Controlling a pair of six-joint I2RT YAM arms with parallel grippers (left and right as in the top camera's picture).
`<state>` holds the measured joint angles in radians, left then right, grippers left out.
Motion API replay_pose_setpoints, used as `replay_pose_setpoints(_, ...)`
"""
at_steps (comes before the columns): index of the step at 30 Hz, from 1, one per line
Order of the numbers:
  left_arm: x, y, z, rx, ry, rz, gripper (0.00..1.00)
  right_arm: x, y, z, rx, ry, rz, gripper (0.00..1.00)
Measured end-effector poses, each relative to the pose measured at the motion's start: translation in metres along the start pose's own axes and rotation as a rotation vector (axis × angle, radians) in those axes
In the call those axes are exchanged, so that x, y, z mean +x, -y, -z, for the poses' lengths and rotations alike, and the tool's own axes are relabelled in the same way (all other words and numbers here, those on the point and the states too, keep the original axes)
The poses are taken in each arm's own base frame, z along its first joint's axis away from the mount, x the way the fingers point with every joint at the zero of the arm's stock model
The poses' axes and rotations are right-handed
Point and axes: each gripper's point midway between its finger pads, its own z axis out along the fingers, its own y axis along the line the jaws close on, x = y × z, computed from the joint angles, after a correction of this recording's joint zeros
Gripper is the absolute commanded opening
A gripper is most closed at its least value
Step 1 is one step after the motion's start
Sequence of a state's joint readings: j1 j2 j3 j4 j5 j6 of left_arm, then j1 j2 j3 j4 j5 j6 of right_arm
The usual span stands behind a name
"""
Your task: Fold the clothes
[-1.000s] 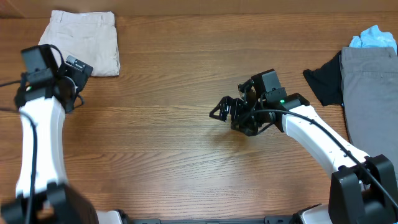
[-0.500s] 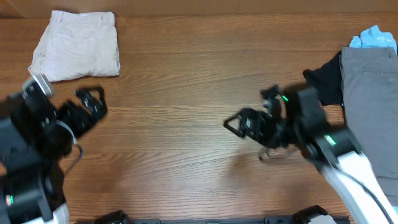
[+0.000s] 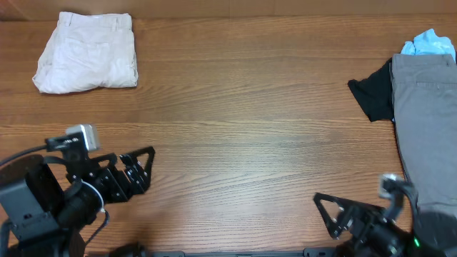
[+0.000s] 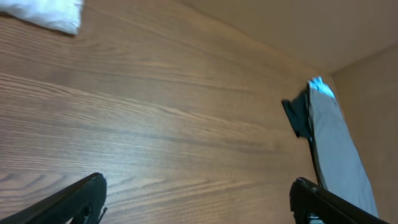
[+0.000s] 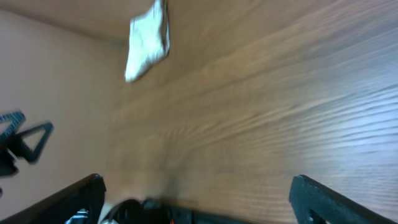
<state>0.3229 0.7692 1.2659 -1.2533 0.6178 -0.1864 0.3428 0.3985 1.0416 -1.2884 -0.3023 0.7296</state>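
I see the folded cream-beige cotton trousers (image 3: 87,63) lying at the far left corner of the brown wood-grain table (image 3: 243,128), in a compact bundle with the waistband toward the table's far edge. My left gripper (image 3: 148,170) hangs over the table's near left part, well apart from the trousers. Its two black fingers (image 4: 68,202) are spread wide with only bare wood between them. My right gripper (image 3: 325,214) is raised high at the table's near right edge, its jaws likewise wide apart and holding nothing. Along the table's right edge lies a pair of grey trousers (image 3: 428,121), stretched from far to near. A crumpled black garment (image 3: 371,96) touches their left side, and a light blue cloth (image 3: 427,43) sits at their far end.
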Motion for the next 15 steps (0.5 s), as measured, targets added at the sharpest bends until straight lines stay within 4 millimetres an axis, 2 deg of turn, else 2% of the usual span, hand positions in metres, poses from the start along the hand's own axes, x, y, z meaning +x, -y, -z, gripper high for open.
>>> replay_pose_setpoints(2,0.008,0.0,-0.001,0.015,-0.012,-0.01,1.0,-0.004,0.007,0.008,0.019,0.065,-0.02,1.0)
replay_pose_setpoints(7,0.017,-0.003,-0.008,0.027,-0.043,-0.009,1.0,-0.018,0.02,0.012,0.088,0.153,-0.054,1.0)
replay_pose_setpoints(15,0.019,-0.006,-0.011,0.025,-0.055,-0.003,1.0,-0.028,0.03,0.015,0.144,0.217,-0.071,1.0)
